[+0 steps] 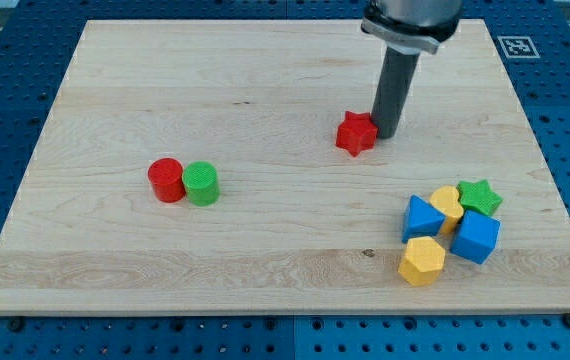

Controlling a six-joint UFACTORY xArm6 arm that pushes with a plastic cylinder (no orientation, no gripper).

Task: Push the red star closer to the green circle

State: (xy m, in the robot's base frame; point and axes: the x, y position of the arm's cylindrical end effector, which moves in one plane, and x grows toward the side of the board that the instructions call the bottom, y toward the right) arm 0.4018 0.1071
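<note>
The red star [356,133] lies right of the board's middle, toward the view's top. My tip [386,135] rests right against the star's right side. The green circle [202,183] sits far to the view's left and a little lower, touching a red circle [167,180] on its left side.
A cluster sits at the lower right of the wooden board [265,80]: a blue triangle [422,217], a yellow block [447,205], a green star [479,196], a blue block [476,237] and a yellow hexagon [423,260].
</note>
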